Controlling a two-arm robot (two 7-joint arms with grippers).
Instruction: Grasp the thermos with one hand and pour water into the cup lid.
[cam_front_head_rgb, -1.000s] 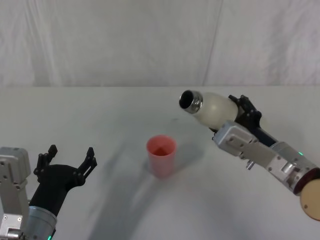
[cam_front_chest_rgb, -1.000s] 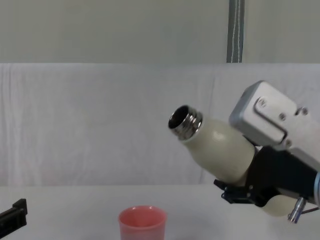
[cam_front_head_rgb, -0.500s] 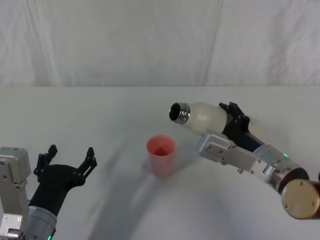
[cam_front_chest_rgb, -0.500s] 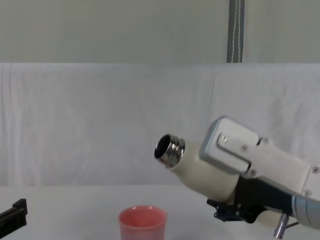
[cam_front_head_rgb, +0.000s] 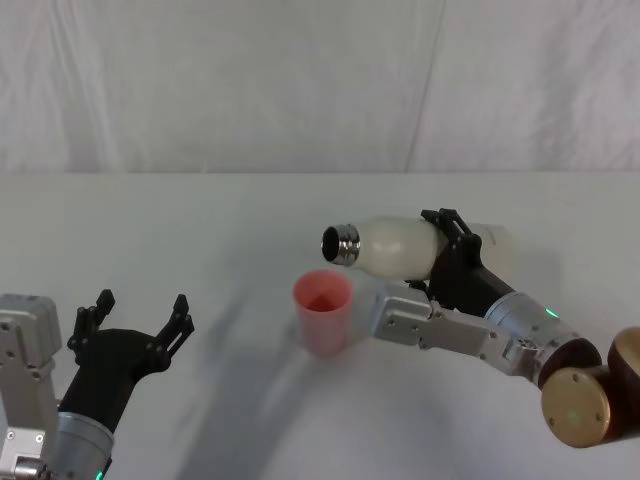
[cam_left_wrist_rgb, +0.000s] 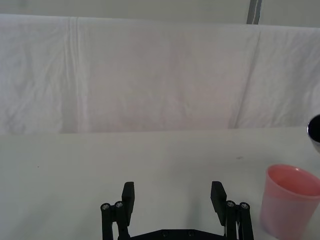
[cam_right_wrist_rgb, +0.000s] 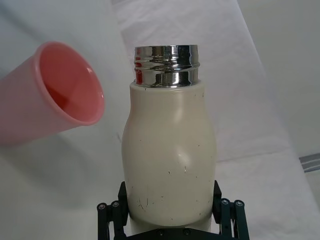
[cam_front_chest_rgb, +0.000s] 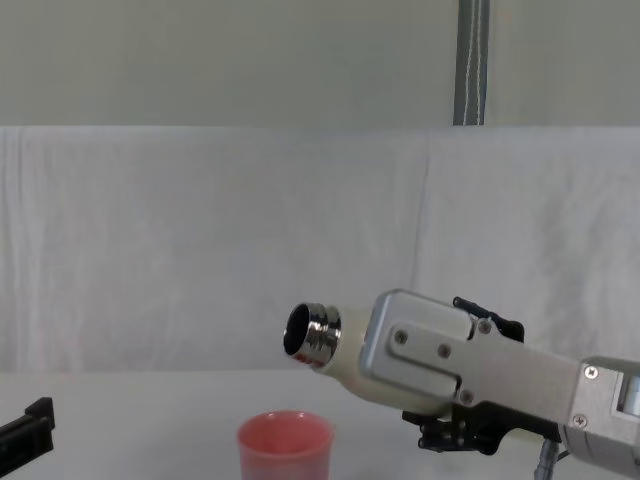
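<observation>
Handling, judged: the thermos (cam_front_head_rgb: 400, 245) is a rigid, smooth-coated bottle with a steel neck, so probably slick under hard fingers and heavier toward its base if water is inside. The wide lower body is the sensible place to hold it, leaving the neck free. It will not give under pressure, so friction alone keeps it from sliding once tipped.

Right claw (cam_right_wrist_rgb: 170, 212): closed on the thermos, one finger on either side of the lower body, seen clearly in the right wrist view. The neck projects well forward of the fingers.

Position: the thermos is held in the air above the surface (cam_front_head_rgb: 200, 230), lying almost level, with its mouth pointing left. In the head view the mouth sits almost over the pink cup (cam_front_head_rgb: 322, 310), only slightly to its right, above its rim and not touching it. In the chest view the mouth hangs higher than the cup, slightly right of it. No water stream is visible.

Cup: upright on the surface near centre. It looks light, and a knock from the neck could tip it.

Left claw (cam_front_head_rgb: 135, 322): fingers spread open, empty, parked at the near left, well apart from the cup.
</observation>
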